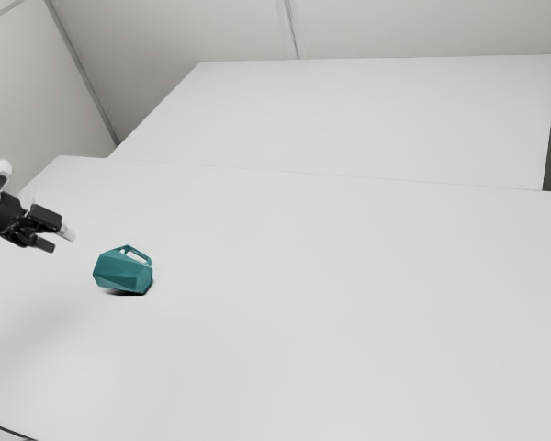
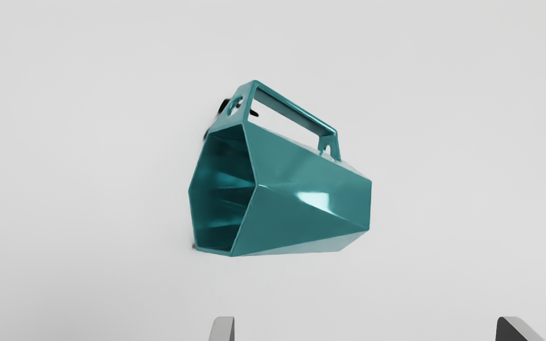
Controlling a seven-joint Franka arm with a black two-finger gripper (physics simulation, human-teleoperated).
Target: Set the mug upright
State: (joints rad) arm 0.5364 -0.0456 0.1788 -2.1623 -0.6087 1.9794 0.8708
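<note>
Mug [image 1: 122,273], teal in colour and made with flat facets, lies on its side on the white table [image 1: 294,322], so it is not upright. In the exterior view it is in the left part, near the gripper [image 1: 59,242], and a little more to that view's right than the gripper. Dark shadow is under it. The gripper is open: its two fingers [image 2: 223,330] stand well apart from each other, and the mug is not between them, nor touched by them.

The wrist view shows the wide mouth [image 2: 223,189] of the mug from the side, with the inside walls visible. The body becomes narrower toward the base. The handle [image 2: 296,111] is on the side of the body which is farther from the fingertips, and it has a small hole near each end. In the exterior view the mug is rather small, and which end there is the mouth, I cannot say with certainty. Behind the table there is another white surface [image 1: 367,119], and grey walls [image 1: 193,28].
</note>
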